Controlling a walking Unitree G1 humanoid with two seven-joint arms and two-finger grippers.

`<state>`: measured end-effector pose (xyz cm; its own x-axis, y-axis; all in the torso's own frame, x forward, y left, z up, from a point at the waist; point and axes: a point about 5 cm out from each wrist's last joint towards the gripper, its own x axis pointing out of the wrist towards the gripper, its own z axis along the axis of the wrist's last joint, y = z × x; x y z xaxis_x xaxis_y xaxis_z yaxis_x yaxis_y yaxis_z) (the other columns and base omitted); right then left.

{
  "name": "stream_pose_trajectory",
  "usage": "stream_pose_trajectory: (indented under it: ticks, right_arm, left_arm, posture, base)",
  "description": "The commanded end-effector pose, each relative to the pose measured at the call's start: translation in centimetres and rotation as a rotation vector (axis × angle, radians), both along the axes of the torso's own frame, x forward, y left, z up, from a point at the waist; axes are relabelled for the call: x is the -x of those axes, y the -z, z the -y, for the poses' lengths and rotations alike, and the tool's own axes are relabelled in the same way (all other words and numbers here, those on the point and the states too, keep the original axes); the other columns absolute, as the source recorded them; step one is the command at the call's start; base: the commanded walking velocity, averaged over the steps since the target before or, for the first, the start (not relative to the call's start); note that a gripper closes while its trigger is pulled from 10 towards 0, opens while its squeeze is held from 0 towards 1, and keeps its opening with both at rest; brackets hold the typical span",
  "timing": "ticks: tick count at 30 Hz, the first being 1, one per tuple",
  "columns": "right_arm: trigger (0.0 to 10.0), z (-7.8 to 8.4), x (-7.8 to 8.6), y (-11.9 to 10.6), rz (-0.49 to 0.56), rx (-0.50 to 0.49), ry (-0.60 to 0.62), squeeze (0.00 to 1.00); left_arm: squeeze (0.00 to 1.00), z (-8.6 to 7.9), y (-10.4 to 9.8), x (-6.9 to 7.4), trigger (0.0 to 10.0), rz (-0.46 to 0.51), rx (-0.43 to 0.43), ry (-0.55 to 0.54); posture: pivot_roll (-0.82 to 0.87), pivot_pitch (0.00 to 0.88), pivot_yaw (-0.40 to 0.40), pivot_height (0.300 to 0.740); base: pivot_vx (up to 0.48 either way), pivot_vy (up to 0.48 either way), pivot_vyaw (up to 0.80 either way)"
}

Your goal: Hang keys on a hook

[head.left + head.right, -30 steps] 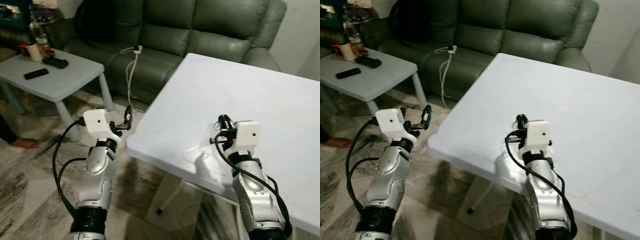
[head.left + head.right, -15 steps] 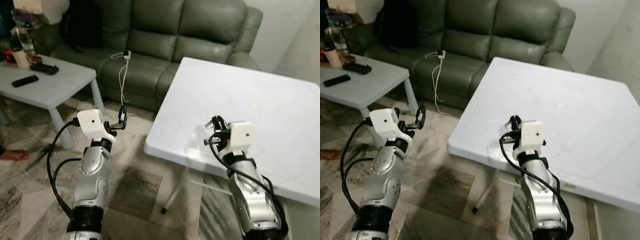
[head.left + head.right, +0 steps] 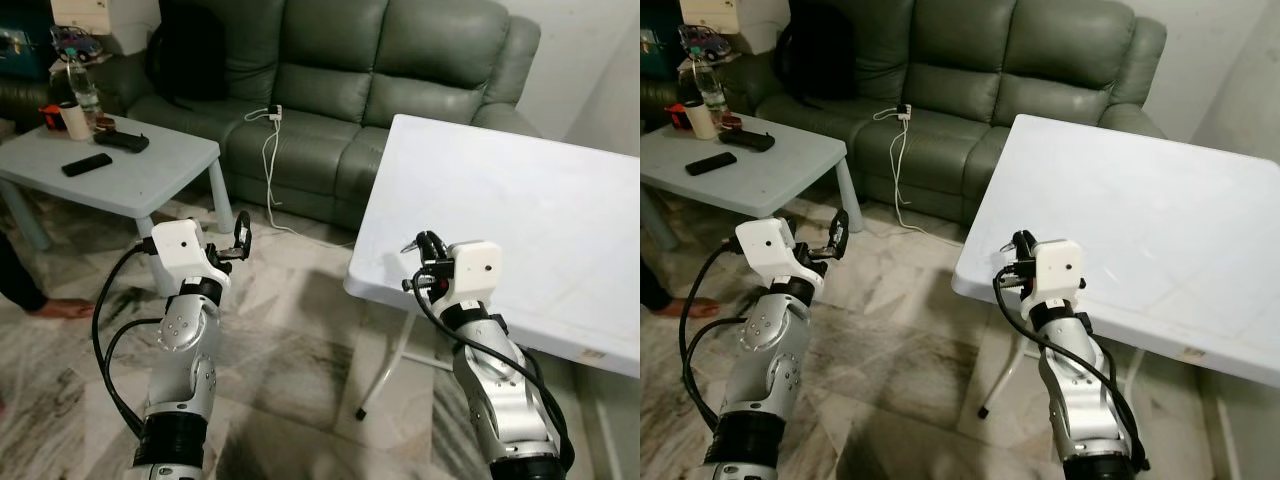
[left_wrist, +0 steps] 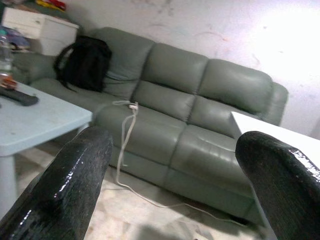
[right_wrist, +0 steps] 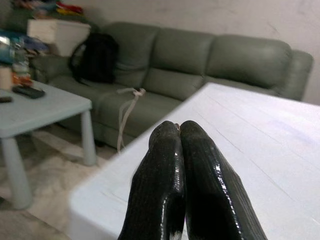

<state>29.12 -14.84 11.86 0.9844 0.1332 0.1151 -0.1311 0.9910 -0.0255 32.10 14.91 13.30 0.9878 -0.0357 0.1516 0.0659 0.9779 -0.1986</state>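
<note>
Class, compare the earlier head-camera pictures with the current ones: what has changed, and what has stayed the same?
The camera moved: the whole view shifted, so the white table sits further right and more floor shows. Nothing was taken or let go. The left pincer stays open, the right pincer shut, both arms raised as before.

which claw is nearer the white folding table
Right. The right claw is at the near corner of the white folding table, over its edge, fingers pressed shut. The left claw hangs open over the floor, well off to the table's left side.
</note>
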Motion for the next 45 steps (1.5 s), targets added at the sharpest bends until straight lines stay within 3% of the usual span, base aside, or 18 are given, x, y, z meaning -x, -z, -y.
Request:
stream_pose_trajectory:
  ticks: [1, 12, 45]
  right_arm:
    - [10.0, 0.6, -0.1, -0.3, 0.0, 0.006, 0.014, 0.0]
    - [10.0, 0.9, -0.4, -0.4, -0.007, 0.016, 0.011, 0.0]
    - [10.0, 0.4, -1.6, -1.2, 0.008, 0.01, 0.007, 0.0]
  left_arm:
    - [0.0, 0.4, -0.4, -0.1, 10.0, 0.01, -0.017, 0.007]
    - [0.0, 0.3, -0.4, -0.3, 10.0, 0.012, -0.015, -0.002]
    - [0.0, 0.3, -0.8, -1.1, 10.0, 0.013, -0.051, 0.017]
  posture:
    - [-0.03, 0.0, -0.074, 0.74]
    - [-0.03, 0.0, -0.078, 0.74]
    - [-0.04, 0.0, -0.057, 0.74]
  base:
    - [0.0, 0.0, -0.48]
    - [0.0, 0.0, -0.51]
    - [0.0, 0.0, -0.78]
